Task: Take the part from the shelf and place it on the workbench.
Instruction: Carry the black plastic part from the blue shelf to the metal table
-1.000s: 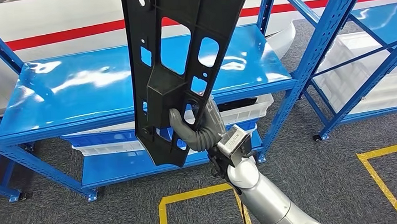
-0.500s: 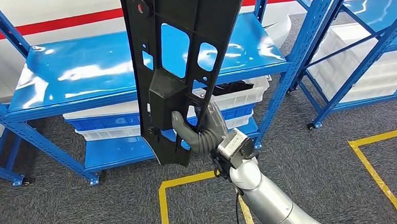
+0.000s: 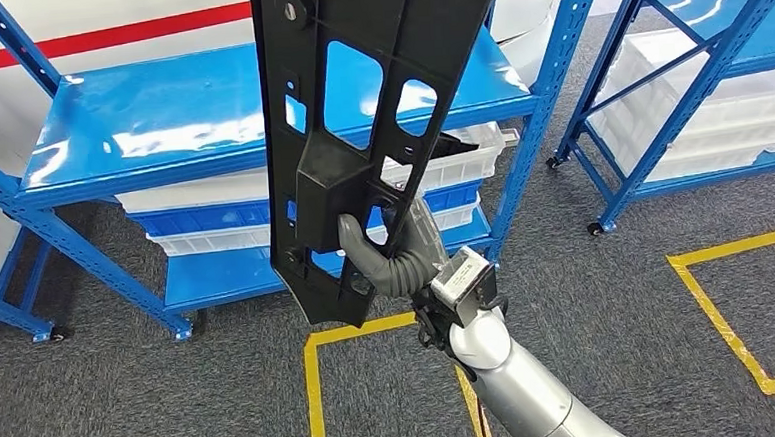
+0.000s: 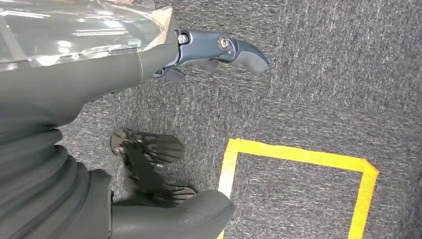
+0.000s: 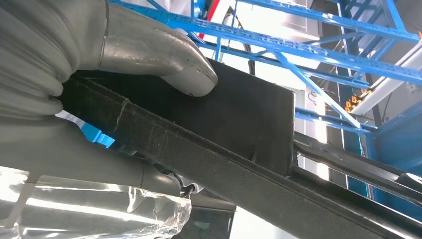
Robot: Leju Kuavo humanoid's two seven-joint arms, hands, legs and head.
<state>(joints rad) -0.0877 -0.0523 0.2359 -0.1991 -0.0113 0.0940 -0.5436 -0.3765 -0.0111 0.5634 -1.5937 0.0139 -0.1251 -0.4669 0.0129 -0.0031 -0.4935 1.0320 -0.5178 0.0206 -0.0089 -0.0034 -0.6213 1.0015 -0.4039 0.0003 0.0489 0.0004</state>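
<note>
Directly behind the long, perforated black plastic part (image 3: 359,130), held upright off the shelf, stands a glossy blue steel shelf (image 3: 158,120) over white crates (image 3: 222,197). Right hand (image 3: 391,258) grips its lower end; left hand (image 4: 99,149) hangs spread, holding nothing.

part (image 3: 359,130): black, with cut-outs showing blue through them
robot hand (image 3: 391,263): grey, on a silver arm (image 3: 518,392)
shelf (image 3: 158,125): glossy blue boards, blue posts
bins (image 3: 214,233): white, below the shelf's top board
floor (image 3: 608,297): dark grey speckled carpet, yellow tape lines
wall (image 3: 103,18): white with a red stripe, behind the shelf
</note>
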